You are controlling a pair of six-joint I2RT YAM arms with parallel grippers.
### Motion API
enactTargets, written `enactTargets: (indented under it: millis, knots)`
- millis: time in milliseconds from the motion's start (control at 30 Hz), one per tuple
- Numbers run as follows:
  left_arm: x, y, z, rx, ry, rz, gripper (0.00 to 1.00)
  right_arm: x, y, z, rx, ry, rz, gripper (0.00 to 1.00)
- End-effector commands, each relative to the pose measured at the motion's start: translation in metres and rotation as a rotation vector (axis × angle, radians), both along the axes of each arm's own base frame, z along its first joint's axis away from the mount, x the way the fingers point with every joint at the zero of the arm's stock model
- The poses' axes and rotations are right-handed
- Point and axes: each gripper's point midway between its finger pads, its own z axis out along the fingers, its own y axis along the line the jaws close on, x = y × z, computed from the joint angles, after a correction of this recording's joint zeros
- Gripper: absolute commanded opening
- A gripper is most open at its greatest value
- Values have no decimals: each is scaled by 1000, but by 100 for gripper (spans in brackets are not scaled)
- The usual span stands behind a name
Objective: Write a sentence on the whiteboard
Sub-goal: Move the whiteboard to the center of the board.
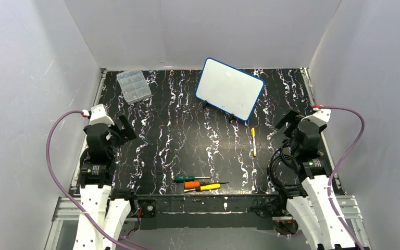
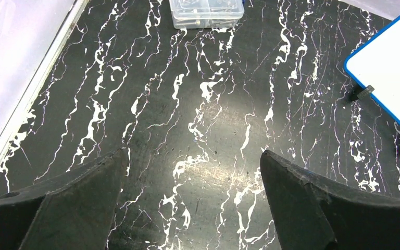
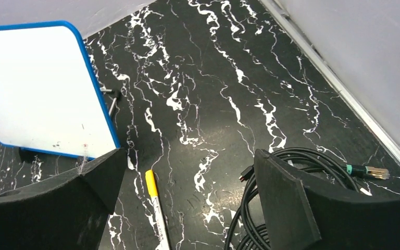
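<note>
A black table [image 1: 187, 146] with white marble-like veins, boxed in by pale grey walls, seen from above with two white robot arms at its near edge.

The whiteboard [image 1: 230, 88] stands at the far side of the table, a little right of centre. It has a blue frame with rounded corners and is propped on small black feet, turned at an angle so that one corner points toward the near right. Its face is plain white, apart from a few tiny specks near one lower corner in the right wrist view.

The left gripper [image 2: 192, 156] hovers over bare table on the left side. Its two dark fingers are spread wide with nothing between them. The right gripper [image 3: 188, 155] is the same – fingers wide apart, holding nothing – and sits over the table's right side, near the board's lower corner but not touching it.

A marker [image 1: 253, 141] with a yellow cap lies flat on the table just in front of the whiteboard, apart from it and to the left of the right arm. A clear plastic compartment box [image 1: 133, 86] sits in the far left corner. Three screwdrivers [image 1: 198, 184] – green, orange and yellow handles – lie side by side near the front edge, at centre. A bundle of black cables [image 3: 271, 208] lies under the right gripper.
</note>
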Motion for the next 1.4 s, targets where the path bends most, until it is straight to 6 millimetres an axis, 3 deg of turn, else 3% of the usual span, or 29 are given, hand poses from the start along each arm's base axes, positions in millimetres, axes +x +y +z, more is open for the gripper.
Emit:
enactTargets:
  millis: [0, 167, 300, 367, 467, 633, 700, 800, 967, 1067, 1167, 1367]
  knots:
    - [3, 2, 9, -1, -11, 15, 99, 4, 10, 11, 17, -36, 59, 100]
    - [7, 2, 6, -25, 13, 33, 99, 10, 38, 7, 27, -13, 222, 100]
    - [8, -2, 4, -11, 1, -6, 99, 17, 64, -13, 72, 86, 347, 90]
    - [12, -16, 8, -16, -8, -96, 99, 18, 75, -26, 96, 151, 389, 89]
    - [25, -35, 23, -51, -41, -203, 99, 18, 90, -45, 103, 211, 393, 87]
    - [50, -51, 56, -86, -65, -278, 99, 17, 128, -65, 74, 248, 333, 82]
    - [56, -54, 53, -92, -70, -290, 99, 21, 141, -69, 66, 247, 309, 79]
    - [59, -55, 29, -106, -53, -288, 99, 30, 163, -77, 50, 248, 305, 74]
    - [50, -60, 2, -75, 32, -310, 99, 61, 190, -86, 56, 228, 296, 70]
    - [50, -61, 0, -68, 35, -311, 99, 84, 207, -92, 49, 228, 299, 62]
    - [50, -59, 0, -60, 35, -304, 99, 107, 219, -105, 12, 265, 266, 60]
    - [50, -58, 0, -55, 34, -299, 99, 129, 220, -124, -35, 289, 179, 60]
